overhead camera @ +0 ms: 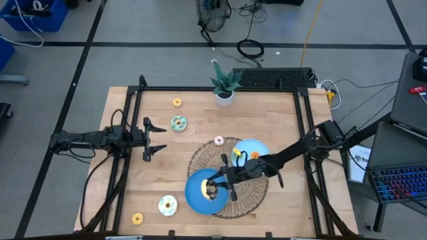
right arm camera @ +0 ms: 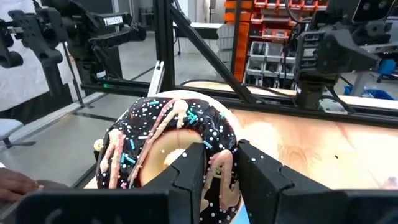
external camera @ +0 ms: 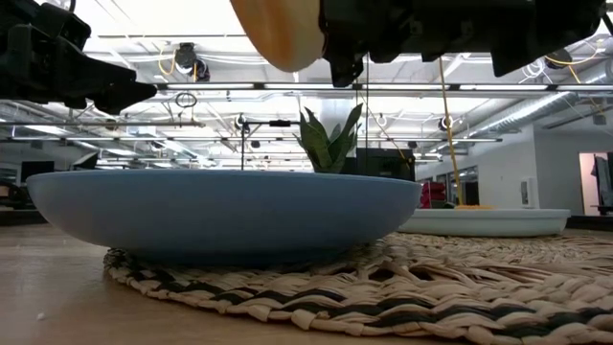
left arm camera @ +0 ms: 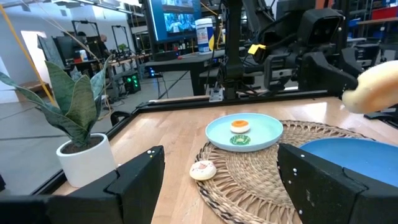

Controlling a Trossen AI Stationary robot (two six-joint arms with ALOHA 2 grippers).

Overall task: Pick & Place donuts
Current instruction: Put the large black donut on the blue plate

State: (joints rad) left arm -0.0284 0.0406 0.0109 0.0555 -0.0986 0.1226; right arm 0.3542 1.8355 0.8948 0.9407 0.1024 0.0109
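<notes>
Item one, your right gripper: fingers clamped on the chocolate-brown donut, held above the near dark-blue plate on the woven mat. Item two, your left gripper: fingers spread wide and holding nothing, at the table's left side. Your remaining stock: two donuts on the light-blue plate, a pink donut beside it, four others loose on the table.

overhead, table-level, two wrist cameras

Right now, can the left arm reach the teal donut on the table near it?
Probably yes. The left pincer is open, holds nothing, and the teal donut lies on bare wood close by, nothing between them. The right pincer is busy over the blue plate.
</notes>
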